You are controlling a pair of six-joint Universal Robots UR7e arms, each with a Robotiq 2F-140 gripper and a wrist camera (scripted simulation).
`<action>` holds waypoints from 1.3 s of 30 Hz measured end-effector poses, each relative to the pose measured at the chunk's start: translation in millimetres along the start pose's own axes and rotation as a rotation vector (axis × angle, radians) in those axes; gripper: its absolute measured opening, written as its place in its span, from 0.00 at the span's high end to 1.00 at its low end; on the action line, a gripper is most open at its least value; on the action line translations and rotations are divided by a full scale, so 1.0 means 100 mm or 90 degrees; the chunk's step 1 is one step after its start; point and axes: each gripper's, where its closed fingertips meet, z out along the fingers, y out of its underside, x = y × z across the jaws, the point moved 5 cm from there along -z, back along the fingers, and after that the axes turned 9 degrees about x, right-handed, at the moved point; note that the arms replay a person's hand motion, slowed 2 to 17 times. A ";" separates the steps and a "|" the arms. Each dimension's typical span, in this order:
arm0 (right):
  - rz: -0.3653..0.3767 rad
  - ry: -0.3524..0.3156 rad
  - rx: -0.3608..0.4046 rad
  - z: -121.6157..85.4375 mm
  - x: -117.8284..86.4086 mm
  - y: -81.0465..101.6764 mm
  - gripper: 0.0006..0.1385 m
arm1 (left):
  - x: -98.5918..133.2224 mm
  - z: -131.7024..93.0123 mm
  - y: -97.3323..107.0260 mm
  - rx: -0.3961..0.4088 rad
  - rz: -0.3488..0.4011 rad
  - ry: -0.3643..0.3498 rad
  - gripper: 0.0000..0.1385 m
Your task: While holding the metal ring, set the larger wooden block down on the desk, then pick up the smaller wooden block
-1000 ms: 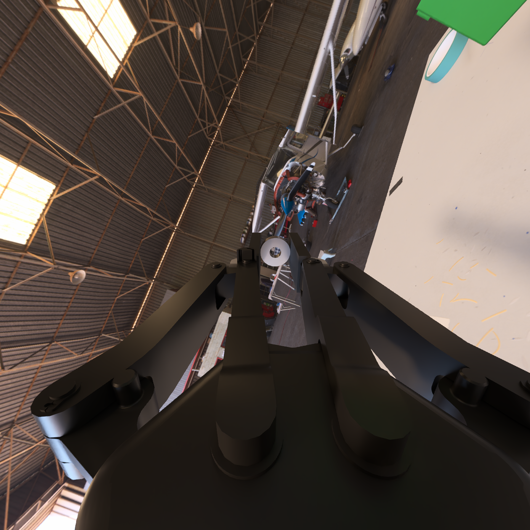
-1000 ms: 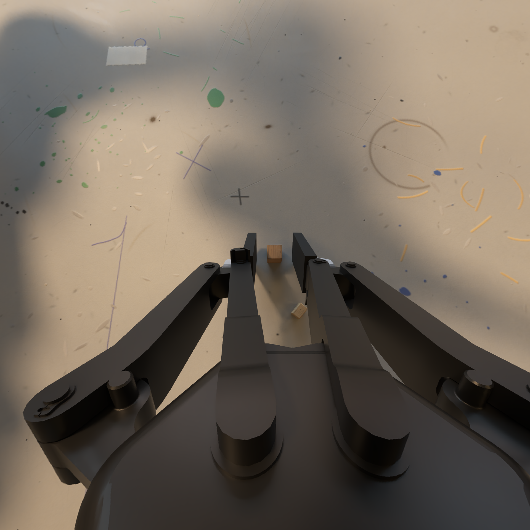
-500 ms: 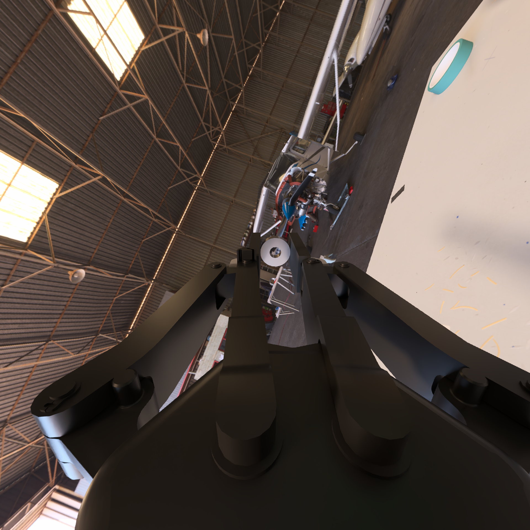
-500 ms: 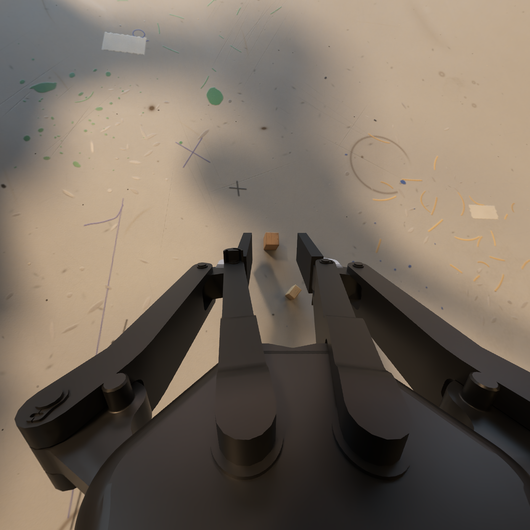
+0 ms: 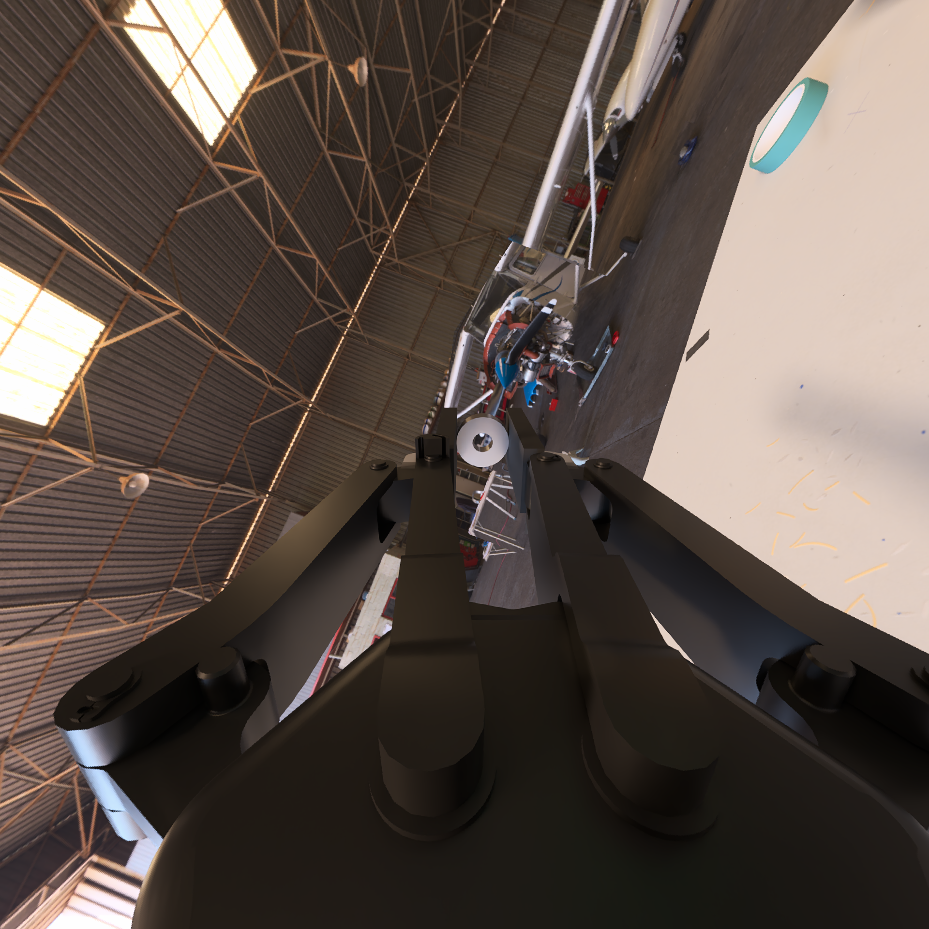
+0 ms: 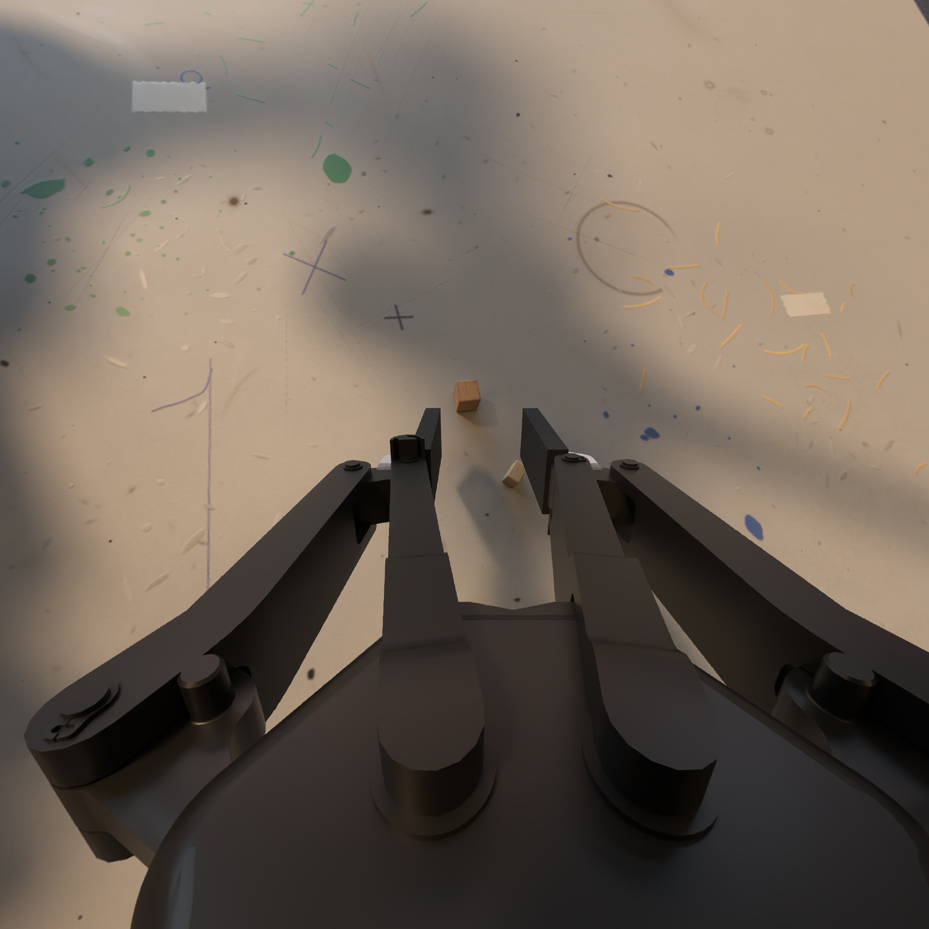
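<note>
meanwhile left gripper point(image 5: 481, 442) pinches metal ring point(image 5: 482, 442), right gripper point(image 6: 481, 437) empty.

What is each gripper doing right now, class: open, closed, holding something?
Left gripper: closed on the metal ring.
Right gripper: open, empty, above the desk; both wooden blocks lie loose below.

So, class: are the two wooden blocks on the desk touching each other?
Apart. The right wrist view shows bare desk between the larger wooden block and the smaller wooden block.
</note>
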 end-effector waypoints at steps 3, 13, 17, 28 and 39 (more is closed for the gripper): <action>-0.001 0.015 -0.005 0.01 0.00 0.03 0.69 | 0.00 0.00 0.00 0.001 0.000 -0.001 0.81; -0.005 0.084 -0.024 0.03 0.05 0.09 0.69 | -0.02 -0.01 -0.01 0.001 -0.002 -0.003 0.81; 0.009 0.125 -0.007 -0.02 0.07 0.09 0.71 | -0.02 -0.01 -0.01 0.002 -0.004 -0.004 0.81; 0.168 0.185 0.072 -0.02 0.09 0.17 0.72 | -0.05 -0.02 -0.02 0.007 -0.010 -0.010 0.81; 0.262 0.250 0.084 0.07 0.10 0.25 0.72 | -0.04 -0.02 -0.04 0.011 -0.010 -0.008 0.81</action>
